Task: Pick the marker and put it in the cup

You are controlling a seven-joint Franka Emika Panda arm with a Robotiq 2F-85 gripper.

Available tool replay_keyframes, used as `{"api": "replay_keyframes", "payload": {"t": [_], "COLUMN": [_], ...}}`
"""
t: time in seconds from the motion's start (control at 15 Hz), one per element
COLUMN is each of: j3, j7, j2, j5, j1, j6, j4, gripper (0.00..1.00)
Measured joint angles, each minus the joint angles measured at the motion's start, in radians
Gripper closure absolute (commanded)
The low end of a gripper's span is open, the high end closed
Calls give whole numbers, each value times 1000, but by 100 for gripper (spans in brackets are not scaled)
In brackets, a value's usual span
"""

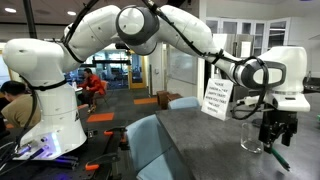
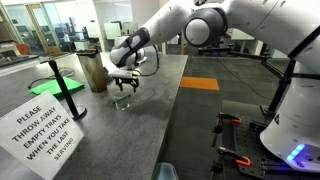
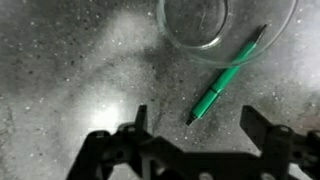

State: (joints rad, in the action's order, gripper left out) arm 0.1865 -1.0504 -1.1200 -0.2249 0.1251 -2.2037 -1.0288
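The wrist view shows one slim green marker pen (image 3: 227, 76) and, at its 12 o'clock, one short clear see-through tumbler (image 3: 215, 20). There is one black end effector (image 3: 195, 115) with two fingers (image 3: 140, 118). In an exterior view, one white printed paper sign (image 1: 217, 100) stands on the dark speckled surface (image 1: 200, 135), with two blue-grey chairs (image 1: 150, 140) at the surface's 9 o'clock edge.

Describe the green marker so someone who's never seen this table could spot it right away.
Start with the dark speckled table, then find the clear cup standing on it. Right beside the cup, above the open claw in the wrist view, lies the marker. It is the only slim, bright green stick there, lying flat at a slant.
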Motion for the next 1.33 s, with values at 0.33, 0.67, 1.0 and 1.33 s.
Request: {"api": "replay_keyframes", "payload": {"t": [0.33,0.67,1.0,1.33], "j3": [-13,-22,-23,-24], "j7": [-63,-96,-98,-99], "j2": [-69,-129,-170,-200], "j5": [0,0,0,0], "j1": [17,40,47,47], "j6": [48,73,100,110], "j4": [99,184,247,290], "gripper": [7,23,35,87]}}
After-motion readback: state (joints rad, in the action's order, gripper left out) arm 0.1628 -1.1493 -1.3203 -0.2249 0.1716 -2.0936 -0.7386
